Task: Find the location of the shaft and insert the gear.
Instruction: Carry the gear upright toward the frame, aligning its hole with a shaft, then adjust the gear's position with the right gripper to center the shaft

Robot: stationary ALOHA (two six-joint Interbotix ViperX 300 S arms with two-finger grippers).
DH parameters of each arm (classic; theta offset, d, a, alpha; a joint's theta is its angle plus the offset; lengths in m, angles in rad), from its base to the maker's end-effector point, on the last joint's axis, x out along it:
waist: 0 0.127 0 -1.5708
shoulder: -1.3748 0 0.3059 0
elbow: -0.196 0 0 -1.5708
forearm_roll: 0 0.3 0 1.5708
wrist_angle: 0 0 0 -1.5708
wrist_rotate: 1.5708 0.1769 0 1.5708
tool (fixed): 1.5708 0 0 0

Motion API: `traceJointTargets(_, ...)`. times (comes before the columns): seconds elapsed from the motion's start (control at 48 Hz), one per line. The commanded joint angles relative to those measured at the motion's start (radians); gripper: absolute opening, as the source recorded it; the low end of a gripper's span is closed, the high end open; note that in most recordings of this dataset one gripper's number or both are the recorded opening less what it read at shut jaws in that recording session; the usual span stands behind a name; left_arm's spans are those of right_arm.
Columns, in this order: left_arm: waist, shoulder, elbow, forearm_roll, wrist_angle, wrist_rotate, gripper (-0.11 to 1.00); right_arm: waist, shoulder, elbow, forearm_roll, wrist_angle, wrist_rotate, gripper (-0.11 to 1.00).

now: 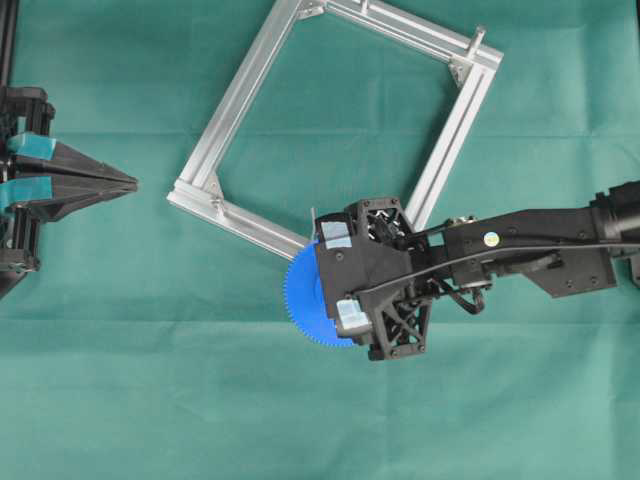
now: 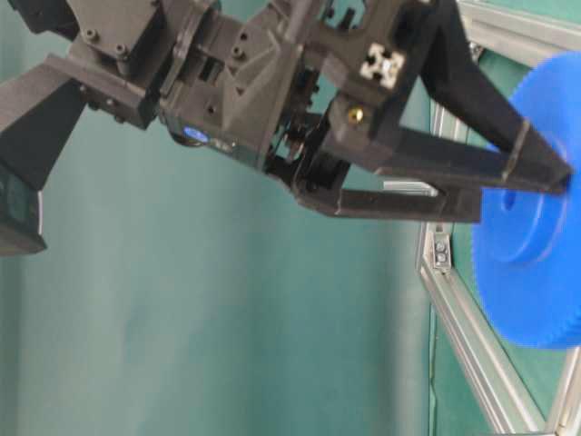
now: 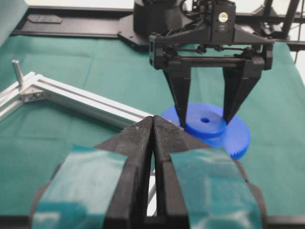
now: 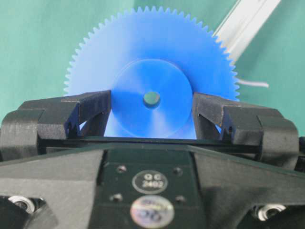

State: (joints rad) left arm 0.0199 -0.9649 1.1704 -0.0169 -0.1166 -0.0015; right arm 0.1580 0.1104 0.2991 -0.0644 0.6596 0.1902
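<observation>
Green cloth [image 1: 150, 380] covers the whole table. From overhead, a square aluminium frame [image 1: 240, 100] lies on it, turned like a diamond. The right gripper [image 1: 338, 275] sits over the frame's lower corner and has its two fingers pressed on the raised hub of the gear [image 1: 300, 295], whose blue toothed rim shows to the left of the gripper. A thin pin, the shaft [image 1: 313, 214], stands just above the gripper at the frame rail. Another pin [image 1: 479, 38] stands at the far right corner. The left gripper [image 1: 118, 184] rests at the left edge, well apart from the frame, with its jaws together.

In the table-level view, the right gripper's fingers [image 2: 508, 168] clamp the gear [image 2: 536, 272] by its hub, next to the frame rail [image 2: 463, 336].

In the left wrist view, the left gripper [image 3: 153, 125] is closed with nothing between its fingers. Beyond it, the right gripper [image 3: 206, 121] holds the gear [image 3: 233, 136] low over the cloth, near the rail [image 3: 86, 100].

In the right wrist view, the gear [image 4: 152, 62] fills the middle, its hub gripped on both sides by the fingers [image 4: 93, 112]. The thin pin [image 4: 252, 84] shows beside the rim, below the rail [image 4: 245, 21].
</observation>
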Motion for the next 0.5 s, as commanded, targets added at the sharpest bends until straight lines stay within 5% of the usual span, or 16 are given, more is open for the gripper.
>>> traceJointTargets(0.0,0.002,0.008,-0.025,-0.002,-0.005,0.000,0.01,-0.008,-0.014,-0.032,-0.025,-0.014,0.003,0.69)
traceJointTargets(0.188,0.002,0.008,-0.023,0.000,-0.002,0.000,0.01,-0.031,-0.012,-0.023,-0.067,-0.025,0.006,0.69)
traceJointTargets(0.479,0.002,0.008,-0.025,-0.002,0.000,-0.002,0.01,-0.072,-0.023,0.025,-0.071,-0.021,0.008,0.69)
